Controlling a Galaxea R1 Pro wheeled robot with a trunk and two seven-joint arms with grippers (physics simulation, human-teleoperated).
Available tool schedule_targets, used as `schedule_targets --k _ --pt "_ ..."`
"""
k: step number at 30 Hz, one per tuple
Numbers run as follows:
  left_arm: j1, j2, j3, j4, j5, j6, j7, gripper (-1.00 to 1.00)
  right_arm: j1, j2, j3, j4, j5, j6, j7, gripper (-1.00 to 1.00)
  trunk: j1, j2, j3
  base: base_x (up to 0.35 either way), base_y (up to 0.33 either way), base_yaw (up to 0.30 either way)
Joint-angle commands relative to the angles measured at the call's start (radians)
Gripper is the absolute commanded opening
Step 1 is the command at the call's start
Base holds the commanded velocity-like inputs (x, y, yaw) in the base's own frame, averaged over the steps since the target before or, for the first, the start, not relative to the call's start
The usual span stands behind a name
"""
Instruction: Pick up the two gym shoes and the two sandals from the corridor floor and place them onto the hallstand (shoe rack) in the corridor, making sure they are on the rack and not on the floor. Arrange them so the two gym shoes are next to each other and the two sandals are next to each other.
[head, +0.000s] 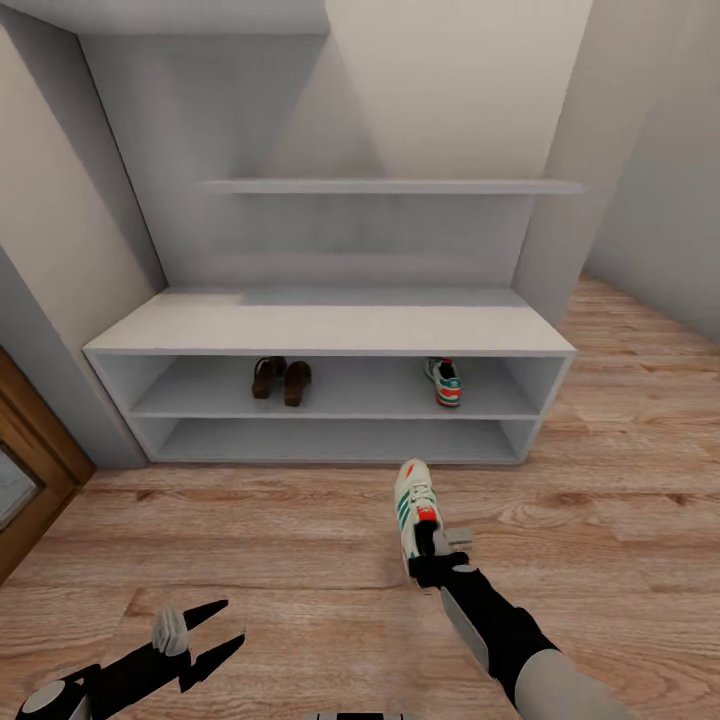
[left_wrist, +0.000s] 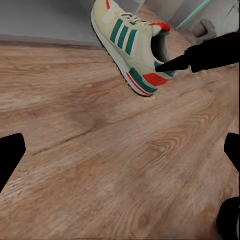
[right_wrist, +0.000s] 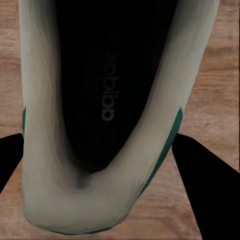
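A cream gym shoe (head: 413, 503) with green side stripes, a red-orange tongue label and a red-orange heel patch sits in front of the hallstand (head: 330, 325), toe pointing toward it, over the wood-grain corridor floor (head: 250, 560). Whether its sole touches the planks or hangs just above them cannot be told. Seen from the right wrist, its dark inside (right_wrist: 115, 80) shows faint lettering on the insole, with the pale collar curving round the heel.

The right gripper (head: 432, 560) is at the shoe's heel. Its black fingers (right_wrist: 200, 185) stand on either side of the heel collar, pinching the back of the shoe between them; from the left wrist, one finger tip (left_wrist: 172, 64) presses on the heel by the opening.

The second gym shoe (head: 445, 382) stands on the upper open shelf of the hallstand, toward its right end, heel outward. The two brown sandals (head: 281, 380) lie side by side on the same shelf, left of centre, well apart from that shoe.

The left gripper (head: 205, 633) hovers low over the floor, near the left of the head view, its fingers (head: 215, 610) spread wide and holding nothing.
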Motion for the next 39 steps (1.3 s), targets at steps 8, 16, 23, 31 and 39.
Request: schedule_targets --k 8,16,23,31,39 --pt "0.019 0.042 0.003 0.000 0.002 -0.005 -0.128 1.00 -0.104 0.020 0.005 -0.004 -0.016 0.095 -0.062 -1.00 0.000 0.000 -0.001 0.000 0.000 0.000" --pt "0.022 0.091 -0.001 0.001 0.000 -0.003 -0.202 1.00 -0.156 0.021 0.005 -0.045 -0.014 0.148 -0.067 -1.00 0.000 0.000 -0.001 0.000 0.000 0.000" --pt "0.022 0.090 -0.010 0.001 -0.001 -0.002 -0.199 1.00 -0.235 0.022 0.005 -0.057 -0.014 0.236 -0.068 -1.00 0.000 0.000 -0.001 0.000 0.000 0.000" --pt "0.022 0.089 -0.012 0.001 0.000 -0.002 -0.199 1.00 -0.239 0.021 0.005 -0.052 -0.014 0.259 -0.068 -1.00 0.000 0.000 -0.001 0.186 0.000 0.000" --pt "0.022 0.089 -0.011 0.001 0.001 -0.002 -0.199 1.00 -0.239 0.021 0.005 -0.052 -0.014 0.259 -0.068 -1.00 0.000 0.000 -0.001 0.327 0.000 0.000"
